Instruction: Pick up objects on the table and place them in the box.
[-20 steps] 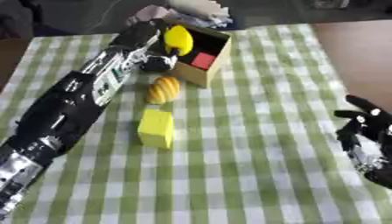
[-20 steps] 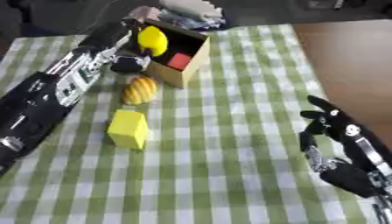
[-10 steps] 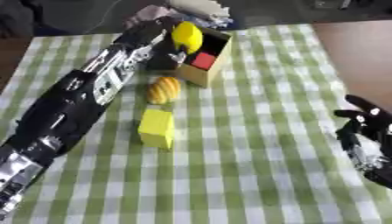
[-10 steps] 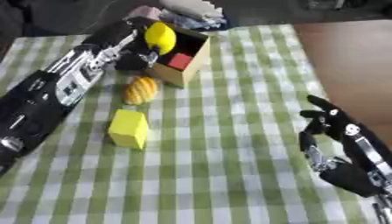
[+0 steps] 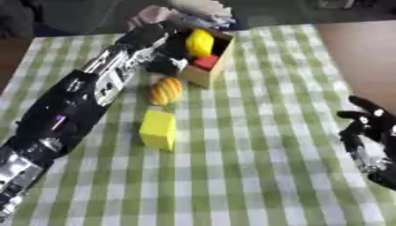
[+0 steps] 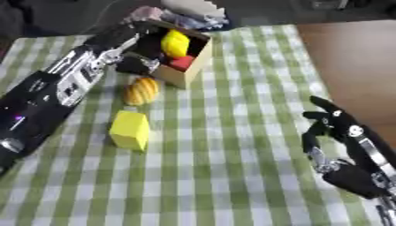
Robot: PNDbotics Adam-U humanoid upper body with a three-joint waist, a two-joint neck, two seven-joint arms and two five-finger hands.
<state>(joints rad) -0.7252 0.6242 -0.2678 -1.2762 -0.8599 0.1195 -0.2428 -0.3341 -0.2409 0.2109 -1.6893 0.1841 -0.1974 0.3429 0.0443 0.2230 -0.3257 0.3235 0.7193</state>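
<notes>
— Where's the box [image 5: 207,73]?

— Near the far edge of the tabletop [image 5: 255,145], left of middle, open on top. Holds a yellow piece [image 5: 199,42] standing above a red piece [image 5: 206,61].

— And the left hand [image 6: 136,63]?

— Reaches up along the left side of the green-checked tabletop to the box's near-left corner. Dark and blurred against the cardboard there; can't tell whether open or curled, nor whether touching the yellow piece.

— Still out on the cloth?

— Two things. An orange ribbed object [image 5: 165,90] just beside the box's near side, close to the left arm. A yellow block [image 5: 158,129] nearer the front, between the orange one and the front-left corner, apart from both.

— Right hand [image 6: 333,126]?

— Near the right edge, toward the front-right corner, well apart from everything. Fingers spread and pointing left, holding nothing.

— Anything beyond the box?

— A heap of pale and pink stuff [image 5: 189,11] at the far edge, just behind it.
</notes>
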